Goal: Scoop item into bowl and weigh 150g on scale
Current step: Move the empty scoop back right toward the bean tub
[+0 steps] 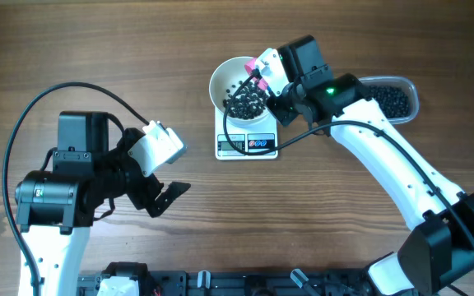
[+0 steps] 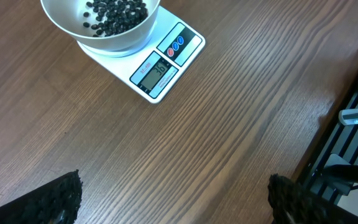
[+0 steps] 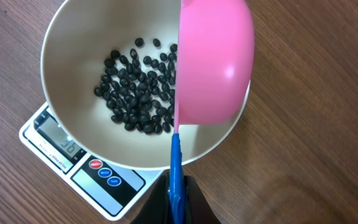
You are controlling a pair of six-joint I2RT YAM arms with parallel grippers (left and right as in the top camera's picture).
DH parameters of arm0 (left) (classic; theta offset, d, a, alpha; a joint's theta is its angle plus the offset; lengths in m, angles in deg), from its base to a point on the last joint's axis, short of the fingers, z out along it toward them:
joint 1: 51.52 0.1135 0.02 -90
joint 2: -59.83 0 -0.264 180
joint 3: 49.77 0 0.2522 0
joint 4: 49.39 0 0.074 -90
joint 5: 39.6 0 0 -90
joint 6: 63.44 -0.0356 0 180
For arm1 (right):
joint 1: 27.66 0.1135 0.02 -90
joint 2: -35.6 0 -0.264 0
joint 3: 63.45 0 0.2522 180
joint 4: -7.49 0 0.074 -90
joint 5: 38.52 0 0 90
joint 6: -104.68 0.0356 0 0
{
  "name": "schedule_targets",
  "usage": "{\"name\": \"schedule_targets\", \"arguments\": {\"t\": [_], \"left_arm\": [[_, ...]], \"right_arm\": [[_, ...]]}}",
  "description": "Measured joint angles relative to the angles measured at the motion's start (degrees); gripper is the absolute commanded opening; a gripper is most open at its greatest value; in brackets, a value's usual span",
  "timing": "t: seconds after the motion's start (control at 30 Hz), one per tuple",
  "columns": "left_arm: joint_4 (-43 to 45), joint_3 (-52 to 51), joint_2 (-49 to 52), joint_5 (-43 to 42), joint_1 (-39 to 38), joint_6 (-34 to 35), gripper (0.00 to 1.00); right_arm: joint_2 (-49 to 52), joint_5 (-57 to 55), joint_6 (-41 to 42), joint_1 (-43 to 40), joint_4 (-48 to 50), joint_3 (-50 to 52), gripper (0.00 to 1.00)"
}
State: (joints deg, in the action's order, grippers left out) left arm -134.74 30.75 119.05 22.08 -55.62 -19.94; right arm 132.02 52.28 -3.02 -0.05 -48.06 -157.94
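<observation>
Right arm (image 1: 385,173) reaches from the lower right corner of the table (image 1: 319,238) up and leftward, with its wrist bent over the white bowl (image 1: 220,82). The right gripper (image 1: 268,82) has its jaws pressed together on the blue handle (image 3: 176,162) of a pink scoop (image 3: 213,62). The scoop is tipped on its side above the bowl's right rim, open face turned toward the bowl's inside. Left arm (image 1: 56,197) sits folded at the left side of the table. The left gripper (image 1: 167,168) hangs over bare wood well apart from the scale (image 1: 247,144), jaws spread wide and holding nothing. The overhead view alone shows both arms and a clear tub (image 1: 410,86) holding more beans, behind the right wrist. The right wrist view alone shows the scoop's handle pinched between the fingers; the scoop's interior is hidden in every view. The left wrist view gives the plainest look at the scale's display (image 2: 157,70), though its digits cannot be read with certainty. Count: two arms, one bowl, one scale, one scoop, one tub, and three buttons (image 2: 176,46) on the scale, one red and two blue. Black beans (image 3: 138,87) lie loose across the bowl's bottom, too many to count. The bowl stands on the scale.
</observation>
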Motion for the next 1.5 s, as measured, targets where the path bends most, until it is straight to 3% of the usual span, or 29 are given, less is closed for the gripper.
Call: {"name": "schedule_targets", "arguments": {"t": [0.47, 0.7, 0.9, 1.17, 1.5], "left_arm": [[0.0, 0.0, 0.0, 0.0, 0.0, 0.0, 1.00], [0.0, 0.0, 0.0, 0.0, 0.0, 0.0, 1.00], [0.0, 0.0, 0.0, 0.0, 0.0, 0.0, 1.00], [0.0, 0.0, 0.0, 0.0, 0.0, 0.0, 1.00], [0.0, 0.0, 0.0, 0.0, 0.0, 0.0, 1.00]], "right_arm": [[-0.3, -6.0, 0.9, 0.7, 0.6, -0.2, 0.04], [-6.4, -6.4, 4.3, -0.1, -2.8, -1.9, 0.04], [-12.8, -6.4, 7.0, -5.2, -11.4, -2.7, 0.04], [-13.6, -6.4, 11.6, -15.4, -23.3, -2.7, 0.04], [-13.6, -7.5, 12.9, -21.4, -27.6, -2.7, 0.04]]}}
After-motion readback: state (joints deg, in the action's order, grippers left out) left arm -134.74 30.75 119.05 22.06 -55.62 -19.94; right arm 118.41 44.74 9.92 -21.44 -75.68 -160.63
